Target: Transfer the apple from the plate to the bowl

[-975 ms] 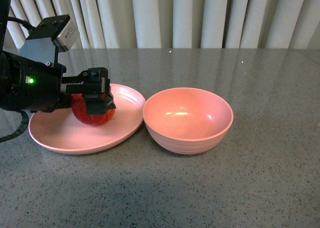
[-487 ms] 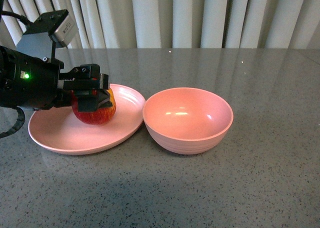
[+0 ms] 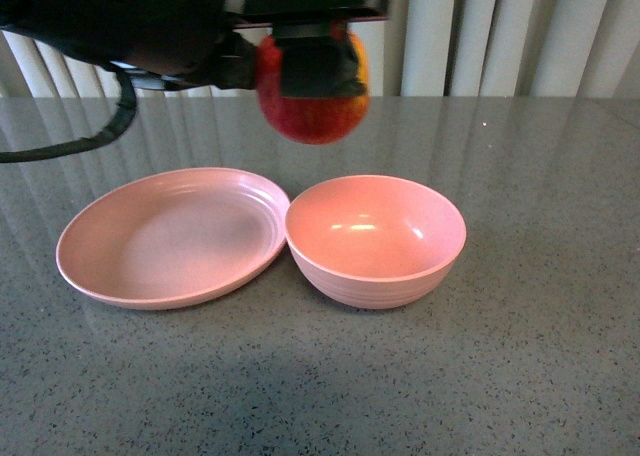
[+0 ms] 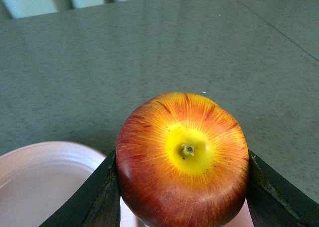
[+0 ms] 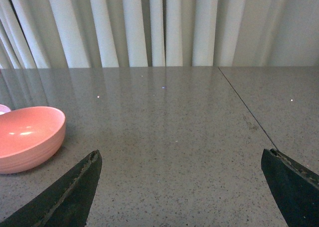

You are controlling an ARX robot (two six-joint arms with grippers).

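Apple point(image 3: 312, 111) hangs in the air, well clear of both dishes, clamped in the left tool point(image 3: 313, 71). In the front view it sits high above the spot where the two pink rims come together, over the 10 o'clock edge of the bowl point(image 3: 375, 276). The left wrist view shows its yellow stem hollow facing the camera, with a dark finger point(image 4: 97, 199) pressed against each flank of the red skin.

The plate point(image 3: 150, 251) lies flat on the grey bench point(image 3: 520, 376) at 9 o'clock of the bowl. Its whole pink floor with its faint rings is in sight. The two rims stand just beside each other, and whether they touch I cannot tell. The bowl stands upright, with light glinting on its inner wall.

The right tool point(image 5: 179, 197) shows only in its own wrist view. Its two dark fingers are spread wide apart over bare bench, well away from the bowl. A pale pleated curtain point(image 3: 500, 36) closes off the far edge at 12 o'clock.
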